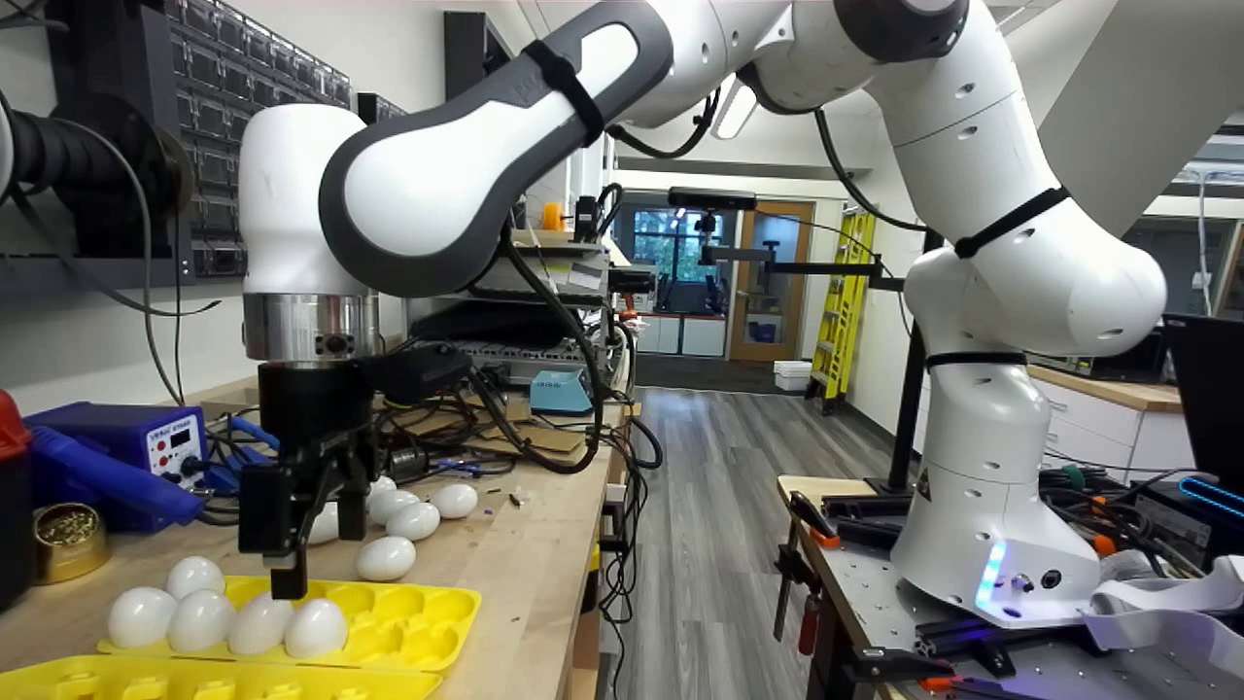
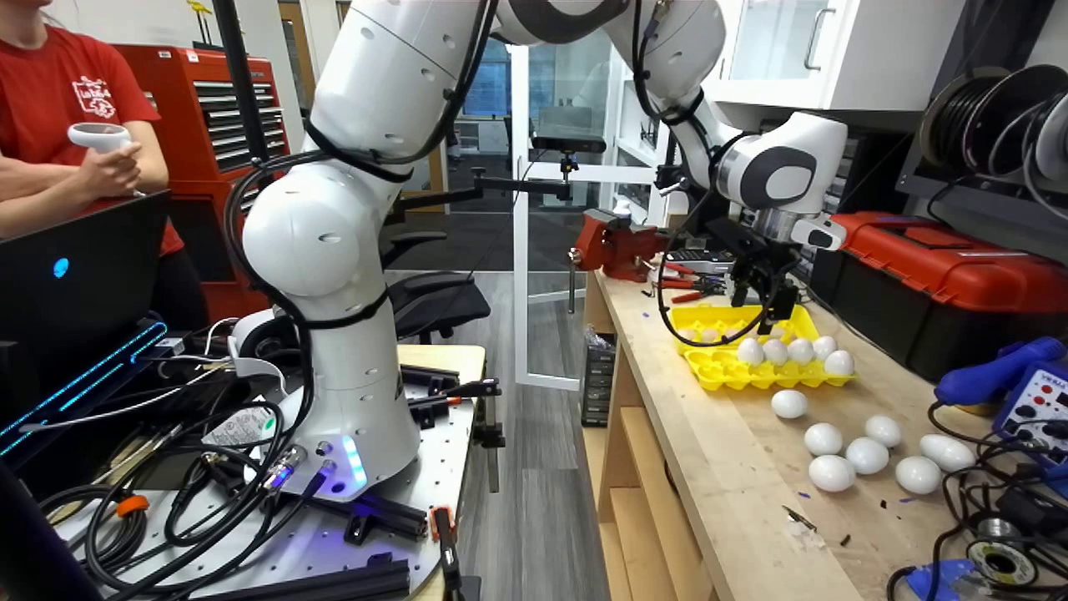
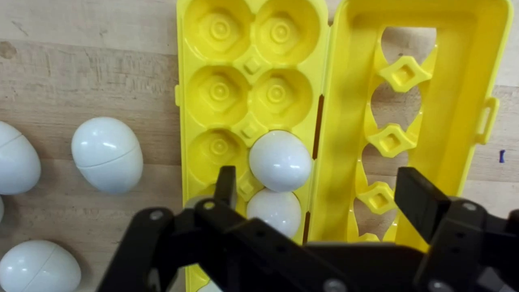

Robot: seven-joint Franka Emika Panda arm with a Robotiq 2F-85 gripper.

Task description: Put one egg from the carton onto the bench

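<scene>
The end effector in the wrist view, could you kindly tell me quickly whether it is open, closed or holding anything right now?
End effector: open, holding nothing, above the yellow egg carton.

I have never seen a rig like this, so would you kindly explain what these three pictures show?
The white robot arm ends in a black two-fingered gripper. Two pictures are taken from outside it; the third looks down from its wrist, past the gripper's fingers. On the light-wood bench lies an open yellow egg carton with several white eggs in its cups. More loose eggs lie beside it. A toolbox with a red lid stands on the bench too. Nothing is held: the fingers are spread apart above the carton. In an exterior view, a person in a red shirt holds a white handheld device.
</scene>
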